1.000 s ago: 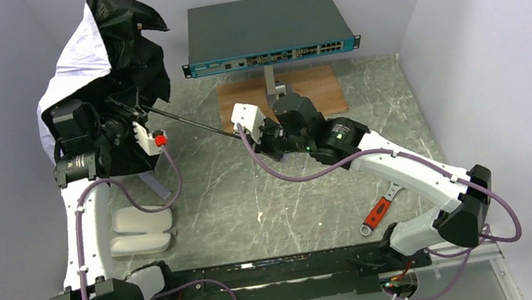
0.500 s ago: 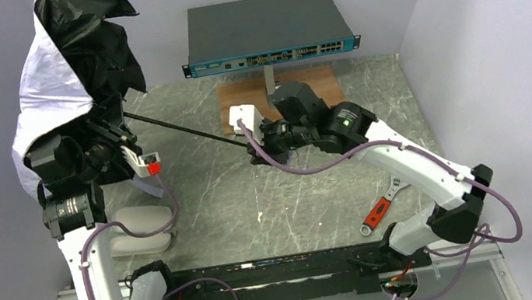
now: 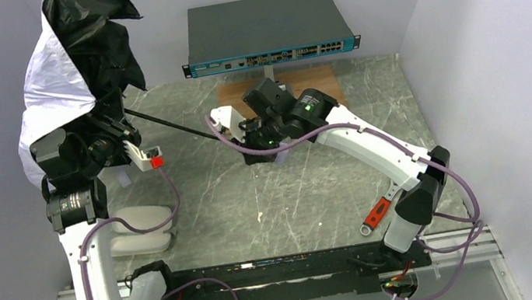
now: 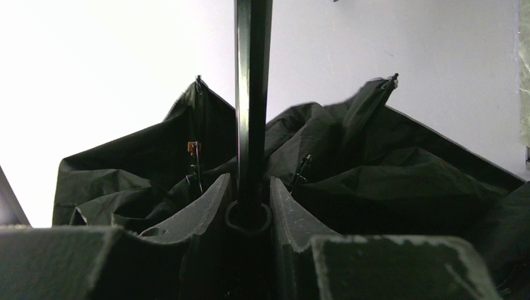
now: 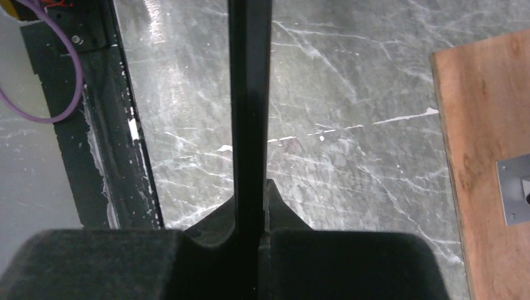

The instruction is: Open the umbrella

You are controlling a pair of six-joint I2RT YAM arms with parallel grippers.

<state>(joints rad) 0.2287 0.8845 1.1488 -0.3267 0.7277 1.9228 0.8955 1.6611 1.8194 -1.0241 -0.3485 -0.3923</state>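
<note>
We pinch the umbrella's (image 3: pixel 54 89) slanting shaft (image 3: pixel 173 128) twice: left hand (image 4: pixel 249 182) at the canopy (image 3: pixel 101 51), right hand (image 5: pixel 250 190) nearer centre.

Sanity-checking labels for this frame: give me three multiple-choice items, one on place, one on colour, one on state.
1. The red-handled wrench lies: A) by the right arm's base B) rear left corner C) table centre.
2. The umbrella canopy is, inside: A) red B) black C) green.
3. The right pincer is: A) open B) shut on the umbrella shaft C) holding the wrench.
Key: A, it sits beside that base; B, black folds fill the left wrist view; B, it clamps the shaft.
</note>
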